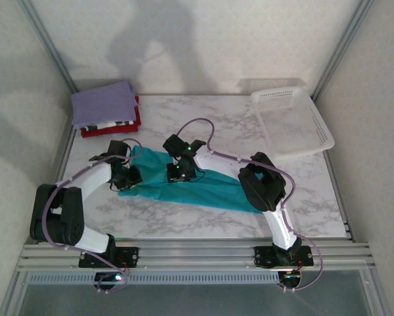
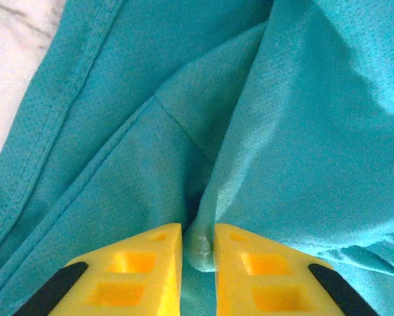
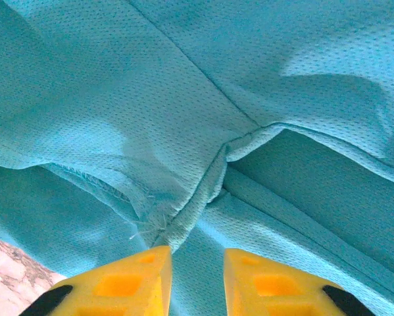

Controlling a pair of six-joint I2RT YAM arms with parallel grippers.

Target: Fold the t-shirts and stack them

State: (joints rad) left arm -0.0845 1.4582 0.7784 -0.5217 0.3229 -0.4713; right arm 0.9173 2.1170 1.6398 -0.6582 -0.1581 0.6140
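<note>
Lying spread, teal t-shirt (image 1: 213, 189) long axis left-right, slanting nearer rightward

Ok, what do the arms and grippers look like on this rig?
The left arm and right arm have white links with bulky black joints; a lavender cable loops along each. The left gripper and right gripper each have two wedge-shaped yellow fingers with square recesses and black outer strips.

A white perforated basket (image 1: 293, 129) sits at the far right corner of the marble table (image 1: 172, 116).
</note>
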